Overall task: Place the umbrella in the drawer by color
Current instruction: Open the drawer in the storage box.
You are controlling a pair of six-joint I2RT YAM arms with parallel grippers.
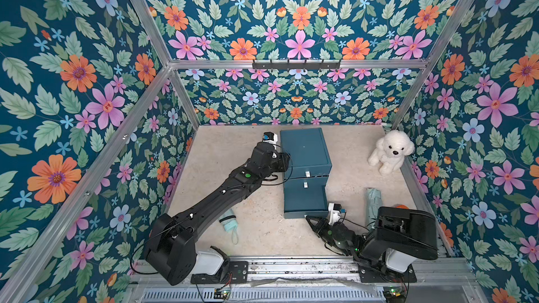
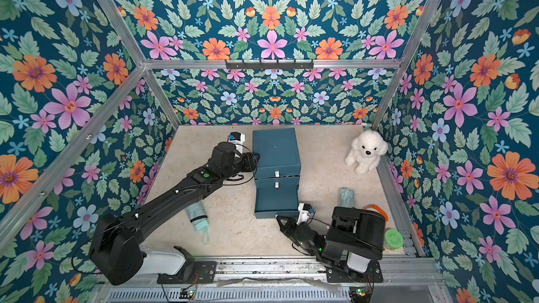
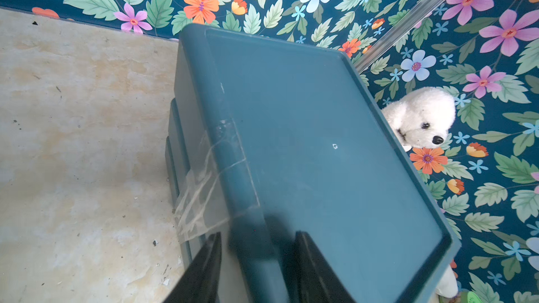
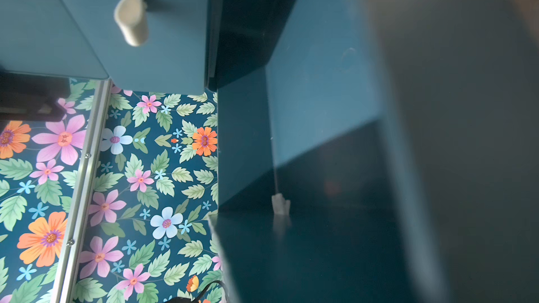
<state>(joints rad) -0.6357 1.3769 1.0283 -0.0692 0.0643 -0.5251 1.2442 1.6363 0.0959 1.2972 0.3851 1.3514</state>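
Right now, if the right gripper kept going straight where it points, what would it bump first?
The bottom drawer. The right gripper, shut, aims at its front end from very close. Depth is unclear from above, so it may even be touching it.

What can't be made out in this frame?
Mint umbrella: in both top views, one end lies under the left arm.
Grey-green umbrella: in both top views, the near end is behind the right arm.
Orange thing: in a top view, mostly behind the right arm; unidentifiable.
Left end effector: in the left wrist view, astride the cabinet edge; whether it is gripping is unclear.
Right wrist view: the cabinet is too close, so it is blurred.
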